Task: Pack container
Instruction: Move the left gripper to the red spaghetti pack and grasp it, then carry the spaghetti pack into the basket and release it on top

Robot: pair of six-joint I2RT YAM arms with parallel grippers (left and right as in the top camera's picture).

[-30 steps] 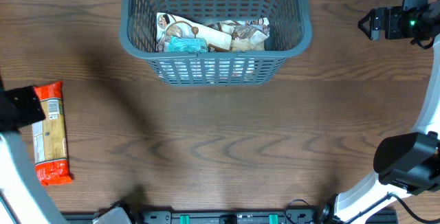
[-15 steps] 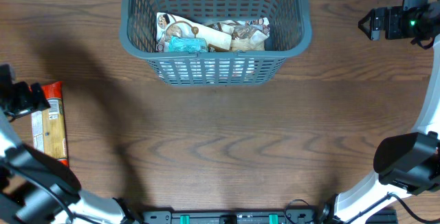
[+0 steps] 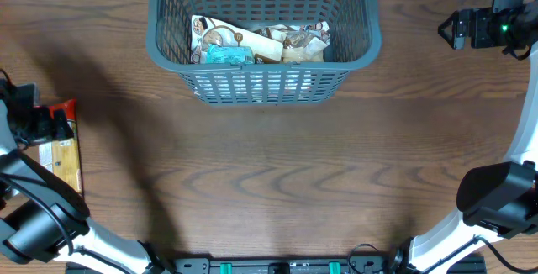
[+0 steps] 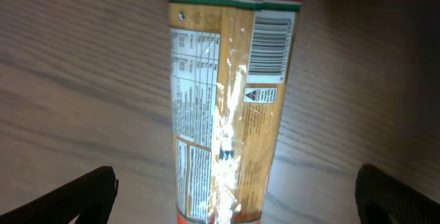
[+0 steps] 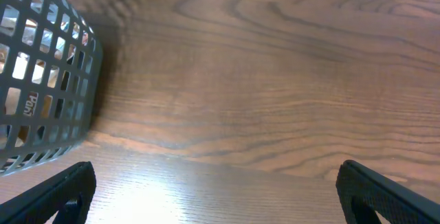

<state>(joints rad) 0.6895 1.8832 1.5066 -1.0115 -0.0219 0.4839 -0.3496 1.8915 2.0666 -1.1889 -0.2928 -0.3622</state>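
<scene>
overhead watcher: the left gripper (image 3: 46, 123) is hovering over the pasta packet (image 3: 60, 152), well apart from the container (image 3: 261, 89) at the top centre of the table (image 3: 269, 190). worries?

wrist watcher: its jaws are gaping wide, holding nothing; the right gripper (image 3: 450, 28) is idling open and empty. i'm thinking the slick film is risking a slip, or the long packet sagging and catching the rim.

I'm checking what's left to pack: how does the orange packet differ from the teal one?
The orange packet lies on the table at the left, outside the basket; the teal packet is inside it, atop other packets. The orange packet is long and narrow; the teal packet is short. The open left hand hangs over the orange packet; no hand is near the teal packet. Both lie flat.
</scene>
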